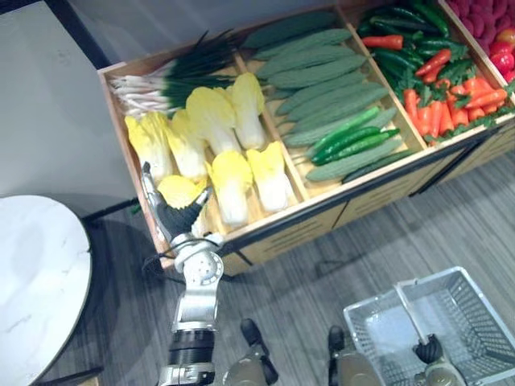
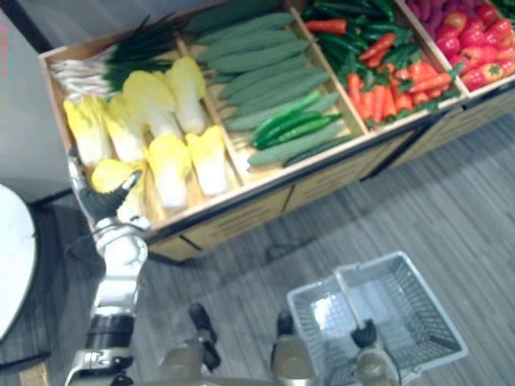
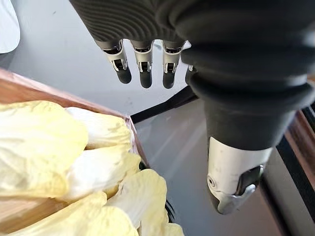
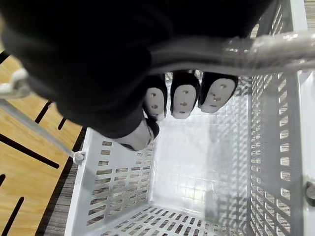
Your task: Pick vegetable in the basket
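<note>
Several yellow-white cabbages (image 1: 229, 181) lie in the left compartment of a wooden display stand (image 1: 322, 211). My left hand (image 1: 173, 213) is raised at the stand's front left corner, next to the nearest cabbage (image 1: 181, 191). It is open: in the left wrist view its fingers (image 3: 142, 64) are straight and hold nothing, with cabbage leaves (image 3: 44, 147) beyond them. Low on the right, my right hand (image 1: 428, 350) is shut on the handle (image 4: 231, 49) of a white mesh basket (image 1: 475, 314). Nothing lies in the basket (image 4: 197, 162).
Other compartments of the stand hold green onions (image 1: 173, 76), cucumbers (image 1: 322, 88), and peppers with carrots (image 1: 438, 76). Red produce (image 1: 495, 28) fills the far right bin. A round white table (image 1: 36, 273) stands at the left. Grey plank floor (image 1: 322, 289) lies between stand and basket.
</note>
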Tool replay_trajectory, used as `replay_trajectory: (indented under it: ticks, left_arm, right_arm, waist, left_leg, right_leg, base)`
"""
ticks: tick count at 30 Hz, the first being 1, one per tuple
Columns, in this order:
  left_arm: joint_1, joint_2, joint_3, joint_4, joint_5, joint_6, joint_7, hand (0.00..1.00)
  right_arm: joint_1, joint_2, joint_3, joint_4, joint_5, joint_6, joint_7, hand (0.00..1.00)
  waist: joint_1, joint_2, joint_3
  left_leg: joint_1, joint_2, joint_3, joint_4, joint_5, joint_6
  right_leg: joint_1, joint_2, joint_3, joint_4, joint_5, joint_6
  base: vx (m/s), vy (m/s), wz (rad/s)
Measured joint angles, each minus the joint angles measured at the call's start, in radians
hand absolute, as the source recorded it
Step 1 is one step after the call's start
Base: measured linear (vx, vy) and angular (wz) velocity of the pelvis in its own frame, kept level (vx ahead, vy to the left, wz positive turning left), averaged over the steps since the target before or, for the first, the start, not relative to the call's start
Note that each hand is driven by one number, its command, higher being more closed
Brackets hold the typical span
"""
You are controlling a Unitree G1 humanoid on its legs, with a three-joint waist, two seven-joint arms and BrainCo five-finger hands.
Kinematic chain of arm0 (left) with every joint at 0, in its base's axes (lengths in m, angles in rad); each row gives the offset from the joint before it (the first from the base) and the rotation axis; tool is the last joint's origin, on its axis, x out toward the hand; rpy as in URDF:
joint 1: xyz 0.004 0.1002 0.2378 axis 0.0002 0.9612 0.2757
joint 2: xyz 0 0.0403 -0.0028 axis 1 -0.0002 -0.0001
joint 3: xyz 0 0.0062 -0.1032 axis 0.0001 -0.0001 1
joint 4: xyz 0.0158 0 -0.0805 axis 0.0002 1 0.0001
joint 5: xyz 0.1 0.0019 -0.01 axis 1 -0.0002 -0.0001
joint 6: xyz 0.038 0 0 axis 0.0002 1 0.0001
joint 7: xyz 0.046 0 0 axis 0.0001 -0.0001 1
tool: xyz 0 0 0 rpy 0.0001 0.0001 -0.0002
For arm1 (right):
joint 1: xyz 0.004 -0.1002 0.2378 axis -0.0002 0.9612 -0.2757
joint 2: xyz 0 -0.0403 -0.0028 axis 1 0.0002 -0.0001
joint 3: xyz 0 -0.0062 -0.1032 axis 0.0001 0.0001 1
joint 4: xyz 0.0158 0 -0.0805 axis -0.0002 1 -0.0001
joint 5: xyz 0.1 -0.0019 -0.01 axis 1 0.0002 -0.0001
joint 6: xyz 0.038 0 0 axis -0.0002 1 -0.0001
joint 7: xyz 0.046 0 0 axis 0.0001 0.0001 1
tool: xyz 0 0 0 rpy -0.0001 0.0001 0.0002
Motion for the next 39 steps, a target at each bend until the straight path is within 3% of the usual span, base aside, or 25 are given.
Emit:
replay_trajectory:
  ticks: [13, 19, 24, 39]
  left_arm:
    - [0.04, -0.001, -0.01, -0.05, 0.006, 0.001, -0.001, 0.0]
    - [0.055, 0.0, 0.022, 0.173, 0.025, 0.01, -0.004, 0.0]
    - [0.055, 0.002, 0.097, 0.343, -0.018, 0.047, -0.003, 0.0]
    - [0.01, 0.04, 0.107, 0.46, -0.045, 0.049, 0.012, 0.0]
  right_arm:
    - [0.02, 0.014, 0.002, 0.001, -0.001, 0.0, 0.01, 1.0]
    - [0.031, 0.02, 0.003, 0.0, -0.004, 0.0, 0.01, 1.0]
    - [0.034, 0.02, 0.006, -0.003, -0.009, 0.001, 0.009, 1.0]
    - [0.021, 0.02, 0.063, -0.007, -0.01, 0.001, -0.006, 1.0]
  waist:
    - [0.0, -0.008, -0.033]
    - [0.0, -0.009, -0.053]
    - [0.001, -0.01, -0.053]
    - [0.0, -0.018, -0.056]
  left_leg:
    - [-0.003, 0.004, 0.008, 0.0, 0.001, 0.007]
    - [0.0, 0.009, 0.016, 0.0, 0.002, 0.008]
    - [-0.001, 0.012, 0.028, 0.0, -0.001, 0.006]
    - [-0.004, 0.021, 0.031, 0.0, -0.01, 0.002]
  right_leg:
    - [0.001, 0.004, 0.002, -0.021, 0.021, -0.003]
    - [0.002, 0.01, 0.006, -0.029, 0.021, -0.003]
    - [-0.003, 0.013, 0.013, -0.037, 0.02, -0.004]
    - [-0.004, 0.024, 0.017, -0.058, 0.019, -0.006]
  base:
    - [0.02, 0.004, -0.02]
    - [0.06, -0.008, -0.04]
    - [0.06, -0.006, -0.05]
    - [0.08, -0.011, -0.03]
